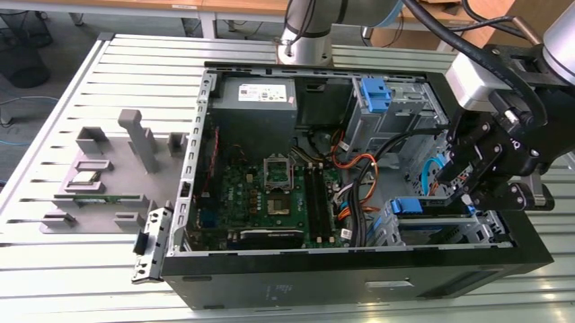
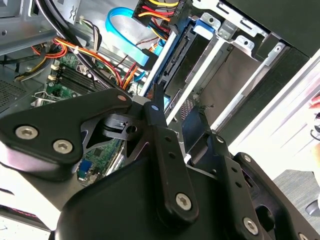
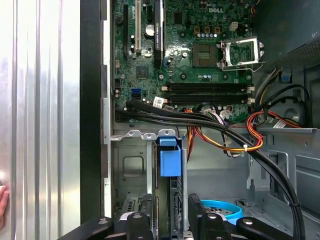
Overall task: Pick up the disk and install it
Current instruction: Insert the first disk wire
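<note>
Find the disk standing on edge in a slot of the drive cage at a corner of the open computer case, blue bracket tab facing the motherboard, with the tool right at its outer end. The tool stands part open; cannot tell from any view whether it has any hold on the disk, so treat the grip as unconfirmed. Looks to be the seating step, nearly home. To do it well, press straight along the cage rails, square to the slot, with no twist that could jam the bracket. Ease off near the end and judge it seated by the bracket lying flush with the cage lip. Stay clear of the black cable bundle and the orange and red wires just beside the cage, and of the light blue cable near the tool. Hard to make out: the deep end of the slot and any latch, masked by the tool's own links in the second wrist view; the label and most of the disk's body, sunk within the cage; a pinkish sliver by the counter, perhaps a hand, too cut off to say.
</note>
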Tool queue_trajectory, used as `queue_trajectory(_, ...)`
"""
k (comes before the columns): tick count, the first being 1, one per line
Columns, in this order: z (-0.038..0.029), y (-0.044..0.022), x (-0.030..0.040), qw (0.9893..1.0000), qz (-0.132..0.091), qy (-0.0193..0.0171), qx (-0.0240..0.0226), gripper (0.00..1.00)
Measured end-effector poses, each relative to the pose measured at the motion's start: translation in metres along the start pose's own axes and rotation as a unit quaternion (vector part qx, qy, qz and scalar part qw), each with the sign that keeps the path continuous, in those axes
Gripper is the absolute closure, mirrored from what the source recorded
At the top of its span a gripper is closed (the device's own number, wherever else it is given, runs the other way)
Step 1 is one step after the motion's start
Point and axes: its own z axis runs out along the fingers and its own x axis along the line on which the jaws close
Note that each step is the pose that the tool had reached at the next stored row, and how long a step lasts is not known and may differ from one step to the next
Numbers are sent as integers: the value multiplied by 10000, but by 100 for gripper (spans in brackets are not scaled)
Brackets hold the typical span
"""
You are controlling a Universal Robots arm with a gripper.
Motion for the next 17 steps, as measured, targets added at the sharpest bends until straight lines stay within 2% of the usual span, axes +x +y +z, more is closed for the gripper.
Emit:
queue_trajectory(8, -7, 0, -10, 10000, 0, 1, 0, 58)
queue_trajectory(17, -1, 2, -74, 10000, 0, -1, 0, 58)
